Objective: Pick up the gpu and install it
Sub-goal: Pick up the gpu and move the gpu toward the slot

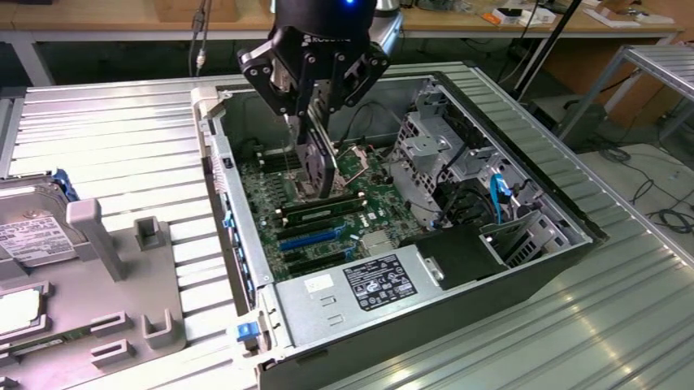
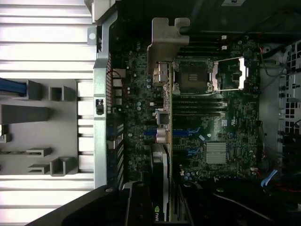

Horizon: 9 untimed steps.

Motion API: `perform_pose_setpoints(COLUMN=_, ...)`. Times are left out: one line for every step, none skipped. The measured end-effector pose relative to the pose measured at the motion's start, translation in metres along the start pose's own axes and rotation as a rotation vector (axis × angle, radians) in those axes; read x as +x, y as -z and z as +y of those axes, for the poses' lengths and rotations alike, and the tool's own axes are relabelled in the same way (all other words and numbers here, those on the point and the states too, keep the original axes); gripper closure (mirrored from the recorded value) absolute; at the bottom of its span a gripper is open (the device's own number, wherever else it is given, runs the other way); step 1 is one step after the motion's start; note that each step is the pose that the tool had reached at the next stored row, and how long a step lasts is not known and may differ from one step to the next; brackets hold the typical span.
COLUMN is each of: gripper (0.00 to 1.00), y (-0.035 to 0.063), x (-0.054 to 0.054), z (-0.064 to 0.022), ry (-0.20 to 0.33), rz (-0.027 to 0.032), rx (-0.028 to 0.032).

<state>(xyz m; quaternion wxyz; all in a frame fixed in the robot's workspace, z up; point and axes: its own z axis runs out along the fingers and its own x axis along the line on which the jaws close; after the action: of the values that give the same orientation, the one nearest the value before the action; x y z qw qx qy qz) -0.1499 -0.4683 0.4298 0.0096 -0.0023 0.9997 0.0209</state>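
Your hand [image 1: 314, 110] is clamped on the upper edge of the gpu [image 1: 318, 158] and holds it inside the open computer case [image 1: 230, 203], over the motherboard [image 1: 369, 215].

The space around the card is crowded. Just beside its lower edge lie the dark memory sticks [image 1: 320, 210], and nearer the camera are the blue slots [image 1: 309, 238]. The metal drive cage [image 1: 434, 150] stands to the exterior view's right, with a blue cable [image 1: 499, 195] beyond it. The power supply [image 1: 375, 284] fills the near end of the case. In the wrist view the processor socket [image 2: 193, 75] sits right beside the card's edge, and a small finned heatsink [image 2: 216, 153] lies well apart from it. Outside the case, on the ribbed bench [image 1: 119, 130], a grey fixture [image 1: 119, 276] carries a hard drive [image 1: 28, 236] at the exterior view's left.

The card's long axis lies roughly level, running toward the far side of the case, in the exterior view. You see the card edge-on from the wrist, with its silver bracket [image 2: 167, 44] at the end away from the hand. You cannot tell whether the lower edge touches the board.
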Motion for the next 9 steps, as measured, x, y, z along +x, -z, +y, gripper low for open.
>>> perform_pose_setpoints(gripper=0.73, y=-0.0001, x=-0.003, z=0.0, ry=0.0, rz=0.0, rx=0.0)
perform_pose_setpoints(gripper=0.73, y=-0.0001, x=-0.005, z=0.0001, ry=0.0, rz=0.0001, rx=0.0001)
perform_pose_setpoints(gripper=0.73, y=-0.0003, x=-0.008, z=0.0001, ry=0.0, rz=0.0, rx=0.0)
perform_pose_setpoints(gripper=0.73, y=-0.0003, x=-0.009, z=0.0002, ry=0.0, rz=0.0, rx=0.0)
perform_pose_setpoints(gripper=0.73, y=-0.0004, x=-0.012, z=0.0002, ry=0.0, rz=0.0, rx=0.0)
perform_pose_setpoints(gripper=0.73, y=-0.0005, x=-0.014, z=0.0002, ry=0.0, rz=0.0001, rx=0.0)
perform_pose_setpoints(gripper=0.73, y=-0.0006, x=-0.016, z=0.0003, ry=0.0, rz=0.0, rx=0.0)
perform_pose_setpoints(gripper=0.73, y=-0.0007, x=-0.019, z=0.0003, ry=0.0, rz=0.0, rx=0.0)
perform_pose_setpoints(gripper=0.73, y=-0.0008, x=-0.022, z=0.0004, ry=0.0, rz=0.0, rx=0.0)
